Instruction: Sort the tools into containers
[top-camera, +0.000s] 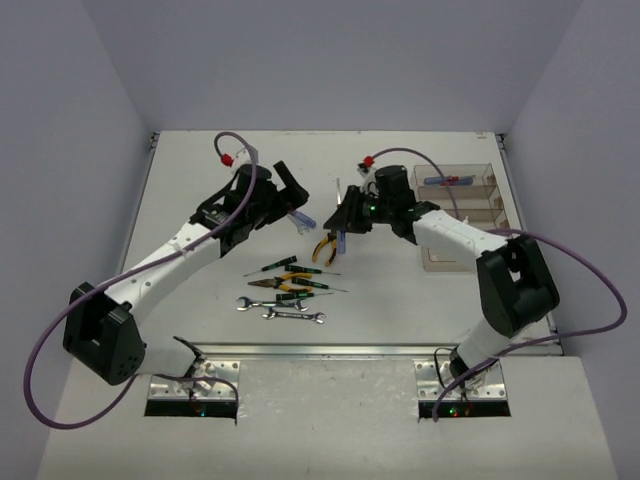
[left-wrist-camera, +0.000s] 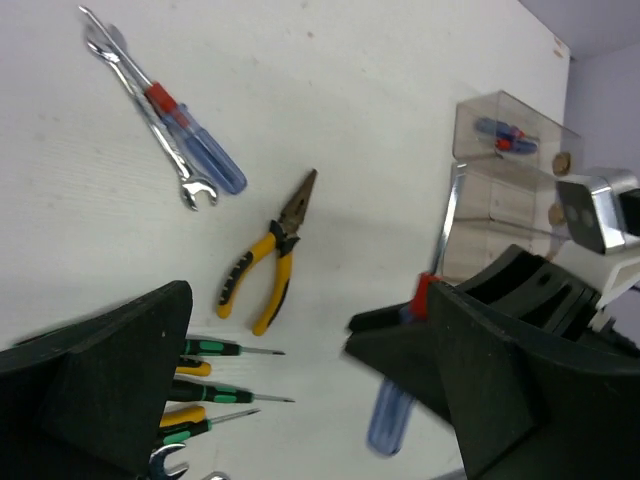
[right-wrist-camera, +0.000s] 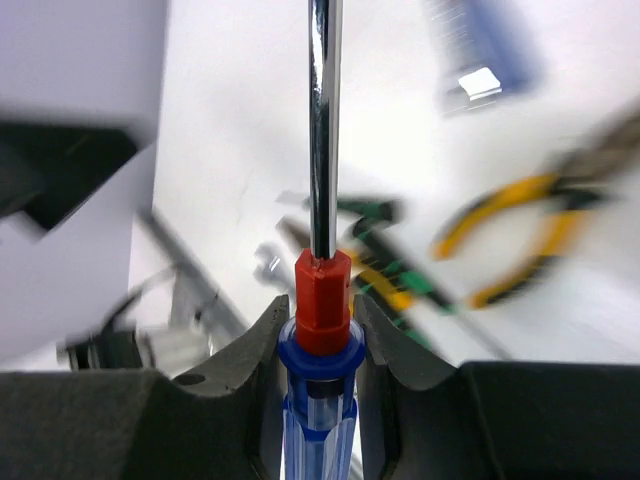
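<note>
My right gripper (top-camera: 340, 222) (right-wrist-camera: 320, 318) is shut on a blue-and-red-handled screwdriver (right-wrist-camera: 322, 300), held above the table's middle; it also shows in the left wrist view (left-wrist-camera: 392, 420). My left gripper (top-camera: 290, 192) (left-wrist-camera: 315, 335) is open and empty, close to the left of it. Below lie yellow pliers (top-camera: 325, 248) (left-wrist-camera: 265, 270), green-handled screwdrivers (top-camera: 272, 268) (left-wrist-camera: 215, 348), orange pliers (top-camera: 280, 285) and silver wrenches (top-camera: 292, 316). Another blue screwdriver (left-wrist-camera: 195, 140) lies beside a wrench (left-wrist-camera: 150, 105). The clear bins (top-camera: 468, 215) (left-wrist-camera: 505, 175) stand at the right; the far one holds a blue screwdriver (top-camera: 448, 181).
Grey walls enclose the table on three sides. The right arm's white link (top-camera: 450, 235) crosses over the bins. Purple cables (top-camera: 235, 140) loop over both arms. The arm bases (top-camera: 195, 385) sit at the near edge.
</note>
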